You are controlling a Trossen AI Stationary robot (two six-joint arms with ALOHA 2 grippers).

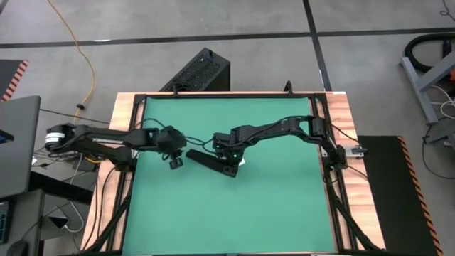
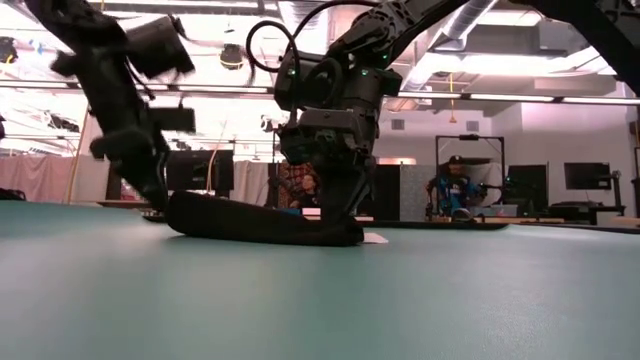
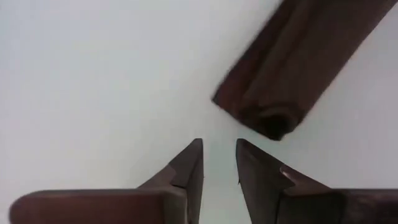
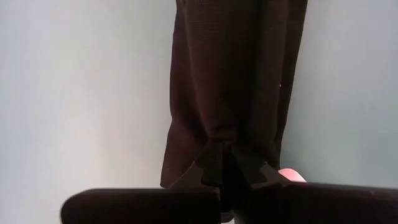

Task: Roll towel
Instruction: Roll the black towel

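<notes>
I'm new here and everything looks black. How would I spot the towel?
Look at the green table, near its middle, between the two arms. The towel is the long dark soft roll lying flat there, unlike the hard ribbed box on the floor beyond the table.

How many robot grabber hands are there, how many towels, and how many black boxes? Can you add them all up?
Two-finger robot grippers: 2, the left gripper just off one end of the towel, the right gripper pinching its other end
Rolled black cloth towel on the green table mat: 1
Black ribbed hard box on the floor beyond the table: 1
Total: 4
</notes>
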